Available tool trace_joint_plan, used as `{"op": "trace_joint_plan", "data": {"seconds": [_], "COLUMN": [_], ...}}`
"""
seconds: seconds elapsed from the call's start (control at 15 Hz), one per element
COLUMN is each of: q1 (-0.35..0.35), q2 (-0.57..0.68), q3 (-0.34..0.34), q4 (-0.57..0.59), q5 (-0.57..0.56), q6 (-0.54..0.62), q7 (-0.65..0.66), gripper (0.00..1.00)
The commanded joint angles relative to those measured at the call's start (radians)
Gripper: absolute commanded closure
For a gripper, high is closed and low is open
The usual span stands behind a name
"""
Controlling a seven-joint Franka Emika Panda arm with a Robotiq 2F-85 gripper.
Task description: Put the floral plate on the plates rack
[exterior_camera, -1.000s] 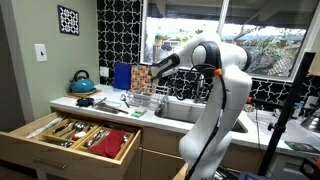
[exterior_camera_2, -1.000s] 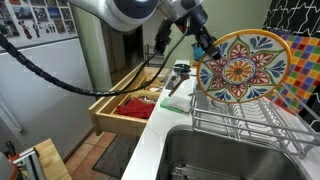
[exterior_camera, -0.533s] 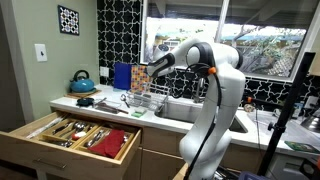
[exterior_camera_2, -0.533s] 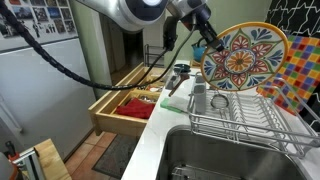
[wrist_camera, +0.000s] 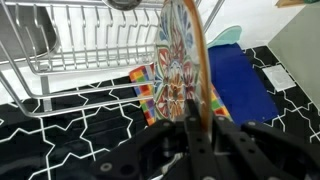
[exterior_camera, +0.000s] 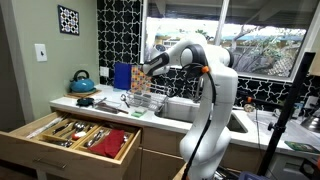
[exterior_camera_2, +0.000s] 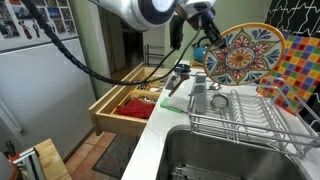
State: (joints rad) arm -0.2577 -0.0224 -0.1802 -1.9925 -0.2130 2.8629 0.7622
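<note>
The floral plate [exterior_camera_2: 243,56] is round with a yellow rim and a many-coloured pattern. My gripper [exterior_camera_2: 206,33] is shut on its edge and holds it upright in the air above the far end of the plates rack [exterior_camera_2: 240,115], a silvery wire rack beside the sink. In the wrist view the plate [wrist_camera: 178,62] stands edge-on between my fingers, gripper [wrist_camera: 192,122], with the rack's bars [wrist_camera: 90,50] beyond it. In an exterior view the gripper [exterior_camera: 148,70] and plate [exterior_camera: 142,78] are small above the rack [exterior_camera: 146,103].
An open wooden cutlery drawer [exterior_camera_2: 128,103] [exterior_camera: 75,135] sticks out below the counter. A sink basin [exterior_camera_2: 215,155] lies in front of the rack. A colourful checked board [exterior_camera_2: 297,70] leans behind the rack. A teal kettle [exterior_camera: 83,82] and utensils sit on the counter.
The gripper has carried the plate a little way over the rack, toward the drawer side. The grip on the plate is unchanged.
</note>
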Motion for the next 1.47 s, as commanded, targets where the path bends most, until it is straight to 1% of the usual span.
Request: {"op": "trace_joint_plan", "data": {"seconds": [0.0,0.47,1.2,1.27,1.33,1.4], "q1": [0.004,0.016,0.023,0.025,0.026,0.027], "q2": [0.086,0.193,0.269,0.274,0.278,0.281], "q3": [0.004,0.0,-0.022,-0.025,-0.026,-0.028], "q4": [0.096,0.201,0.285,0.291,0.296,0.301], "q5": [0.024,-0.023,-0.056,-0.062,-0.068,-0.077], "q6": [0.006,-0.044,-0.103,-0.114,-0.12,-0.125], "q7": [0.021,0.08,0.102,0.106,0.112,0.119], "gripper": [0.95,0.95,0.95,0.94,0.91,0.73]}}
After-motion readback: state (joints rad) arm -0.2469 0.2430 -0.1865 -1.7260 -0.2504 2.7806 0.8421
